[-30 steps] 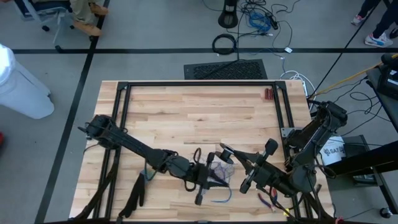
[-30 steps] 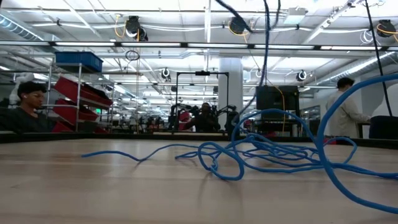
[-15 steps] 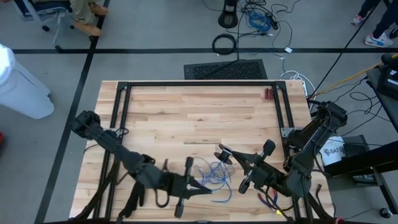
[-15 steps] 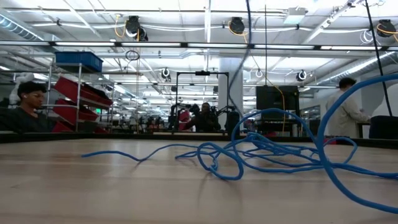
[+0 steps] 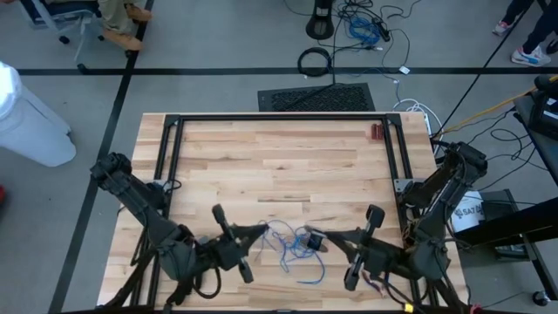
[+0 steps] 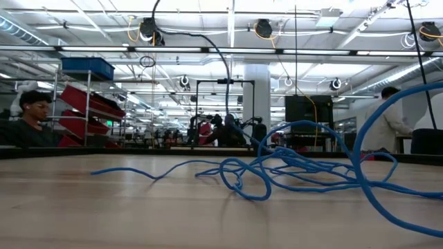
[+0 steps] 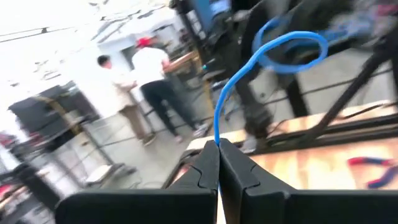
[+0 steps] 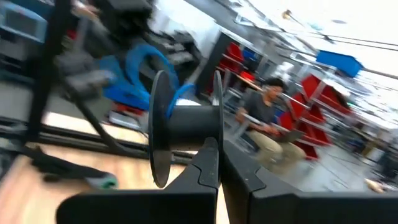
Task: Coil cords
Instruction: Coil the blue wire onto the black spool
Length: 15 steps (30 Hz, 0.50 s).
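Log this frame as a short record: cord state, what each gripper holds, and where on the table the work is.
cord: blue cord, loose tangle on the table, not coiled
left gripper: shut on the cord, which rises from its fingertips
right gripper: shut on a dark spool with two round flanges
work area: near edge of the wooden table, between the two arms
other items: red-handled pliers on the table

One blue cord [image 5: 292, 244] is lying loose on one wooden table [image 5: 279, 157]. Two dark arms are reaching over it, each carrying one gripper: the left gripper [image 5: 264, 228] and the right gripper [image 5: 324, 242]. One black spool [image 8: 186, 124] is showing in the right wrist view. One pair of red-handled pliers [image 7: 373, 168] is lying on the table.
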Tool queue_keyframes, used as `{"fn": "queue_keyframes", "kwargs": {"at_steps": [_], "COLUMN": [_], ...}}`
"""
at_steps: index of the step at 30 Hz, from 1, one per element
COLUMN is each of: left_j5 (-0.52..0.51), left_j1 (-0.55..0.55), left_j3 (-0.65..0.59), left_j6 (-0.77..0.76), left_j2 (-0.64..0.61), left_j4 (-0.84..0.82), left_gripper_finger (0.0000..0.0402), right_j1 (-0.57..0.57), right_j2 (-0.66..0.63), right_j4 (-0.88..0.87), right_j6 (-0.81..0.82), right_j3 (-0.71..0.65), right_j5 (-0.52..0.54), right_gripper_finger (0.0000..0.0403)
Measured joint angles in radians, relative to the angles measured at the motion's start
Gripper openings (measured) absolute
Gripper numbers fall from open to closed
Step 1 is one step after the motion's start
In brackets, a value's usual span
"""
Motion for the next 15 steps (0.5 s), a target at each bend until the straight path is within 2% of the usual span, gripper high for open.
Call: {"fn": "queue_keyframes", "kwargs": {"at_steps": [6, 10, 15], "left_j5": [0.042, 0.149, 0.276], "left_j1": [0.04, 0.09, 0.157], "left_j3": [0.0, 0.0, 0.0], "left_j6": [-0.133, -0.253, -0.338], "left_j2": [0.0, 0.011, 0.047], "left_j4": [-0.091, -0.168, -0.179], "left_gripper_finger": [0.0001, 0.0001, 0.0001], "right_j1": [0.0, 0.0, -0.002], "right_j2": [0.0, 0.0, 0.0], "right_j4": [0.033, 0.061, 0.1], "right_j6": [0.002, -0.002, -0.008], "right_j3": [0.0, 0.0, 0.0], "right_j5": [-0.033, -0.033, -0.028], "right_gripper_finger": [0.0, 0.0, 0.0]}}
